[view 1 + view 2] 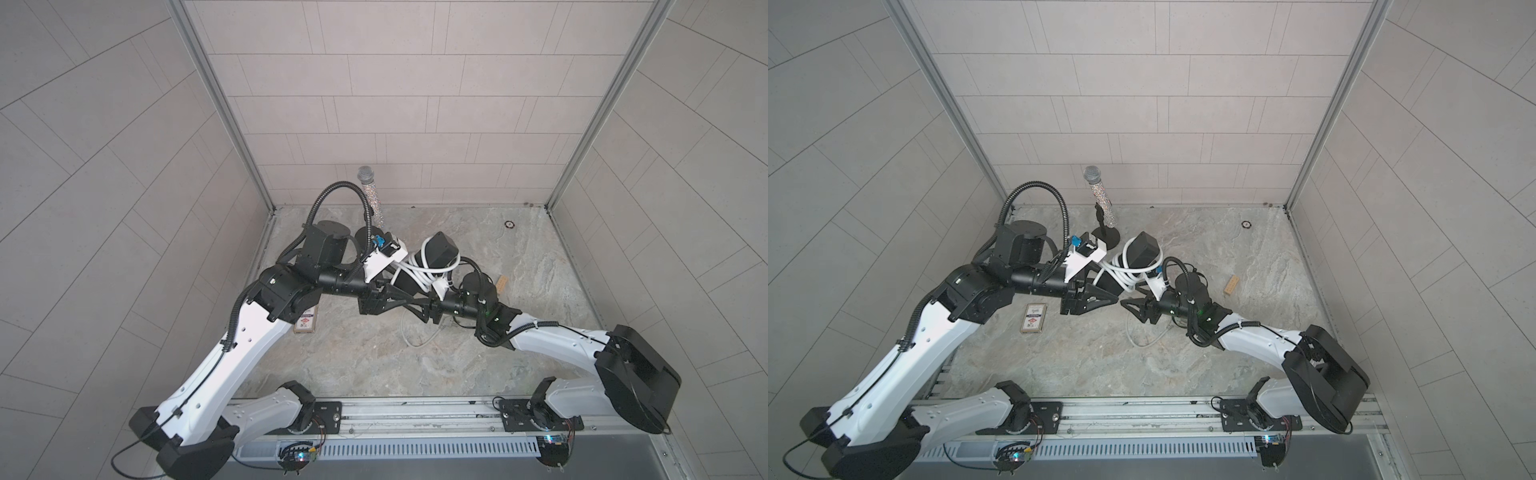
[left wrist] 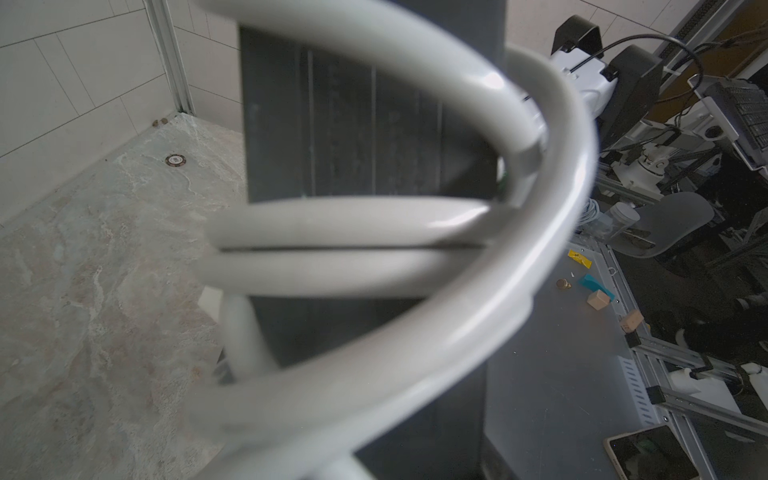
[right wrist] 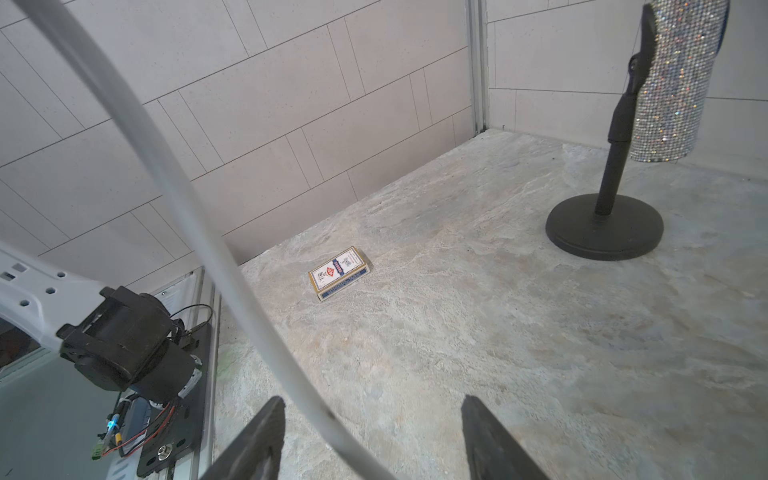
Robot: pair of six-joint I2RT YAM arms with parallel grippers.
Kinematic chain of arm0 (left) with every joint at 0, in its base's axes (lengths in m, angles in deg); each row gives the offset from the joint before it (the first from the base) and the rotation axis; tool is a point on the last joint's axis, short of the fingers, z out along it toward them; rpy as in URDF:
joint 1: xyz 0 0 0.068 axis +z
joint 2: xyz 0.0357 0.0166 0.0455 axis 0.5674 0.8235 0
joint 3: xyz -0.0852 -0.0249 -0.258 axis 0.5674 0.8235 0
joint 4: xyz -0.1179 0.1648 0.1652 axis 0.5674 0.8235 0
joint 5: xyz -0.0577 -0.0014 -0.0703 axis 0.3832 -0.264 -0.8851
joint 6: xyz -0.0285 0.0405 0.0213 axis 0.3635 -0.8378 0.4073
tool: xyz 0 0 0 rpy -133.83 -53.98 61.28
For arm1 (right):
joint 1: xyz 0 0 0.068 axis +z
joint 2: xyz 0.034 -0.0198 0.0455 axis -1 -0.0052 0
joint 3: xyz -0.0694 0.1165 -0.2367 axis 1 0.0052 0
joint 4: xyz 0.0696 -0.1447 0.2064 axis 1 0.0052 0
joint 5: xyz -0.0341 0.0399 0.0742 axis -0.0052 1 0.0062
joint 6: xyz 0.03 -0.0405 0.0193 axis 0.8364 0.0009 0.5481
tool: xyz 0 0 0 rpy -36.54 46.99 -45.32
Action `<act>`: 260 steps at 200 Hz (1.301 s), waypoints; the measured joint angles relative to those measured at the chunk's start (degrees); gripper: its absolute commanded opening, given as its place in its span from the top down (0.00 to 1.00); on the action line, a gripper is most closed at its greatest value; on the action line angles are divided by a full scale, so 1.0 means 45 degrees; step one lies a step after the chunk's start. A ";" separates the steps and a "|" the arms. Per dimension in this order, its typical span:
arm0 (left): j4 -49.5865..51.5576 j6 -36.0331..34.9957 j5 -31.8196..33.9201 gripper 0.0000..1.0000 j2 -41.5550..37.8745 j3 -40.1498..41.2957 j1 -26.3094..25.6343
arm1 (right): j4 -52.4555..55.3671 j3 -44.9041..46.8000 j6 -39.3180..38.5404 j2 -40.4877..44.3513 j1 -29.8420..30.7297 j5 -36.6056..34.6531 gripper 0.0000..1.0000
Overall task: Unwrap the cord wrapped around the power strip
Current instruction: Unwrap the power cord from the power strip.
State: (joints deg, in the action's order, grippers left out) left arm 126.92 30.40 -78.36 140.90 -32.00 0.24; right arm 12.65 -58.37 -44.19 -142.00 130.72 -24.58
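Note:
The black power strip (image 1: 1140, 249) stands tilted up off the table, with the white cord (image 1: 1125, 272) coiled in several loops round its middle. My left gripper (image 1: 1112, 293) is shut on the strip's lower end. In the left wrist view the strip (image 2: 353, 124) and the cord's loops (image 2: 374, 232) fill the middle of the frame and hide the fingers. My right gripper (image 3: 374, 440) is open just right of the left one, and a loose stretch of cord (image 3: 178, 178) runs between its fingers without being pinched. More cord (image 1: 415, 338) lies slack on the table below.
A glittery microphone (image 1: 1100, 199) on a round black stand (image 3: 604, 228) is just behind the left gripper. A card box (image 1: 1032, 318) lies front left, a wooden block (image 1: 1230, 286) to the right, and a small chip (image 1: 1246, 224) at the back right. Walls close three sides.

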 measured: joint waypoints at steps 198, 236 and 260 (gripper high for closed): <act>0.0238 0.2055 0.5464 1.00 -0.0661 0.2161 -0.0107 | 0.8223 -0.4833 -0.2443 0.5047 -0.3366 -0.1326 1.00; -0.0981 0.2404 0.7101 1.00 -0.0554 0.2191 -0.0107 | 1.0054 -0.3041 -0.2652 0.7679 -0.3366 -0.1855 1.00; -0.1467 0.2351 0.7558 1.00 -0.0471 0.2016 -0.0107 | 1.0535 -0.1190 -0.2370 0.8728 -0.3366 -0.2229 1.00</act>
State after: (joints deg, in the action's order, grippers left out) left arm 120.32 40.98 -44.35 138.78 -22.93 -0.24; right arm 60.06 -63.72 -54.86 -102.72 115.57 -34.61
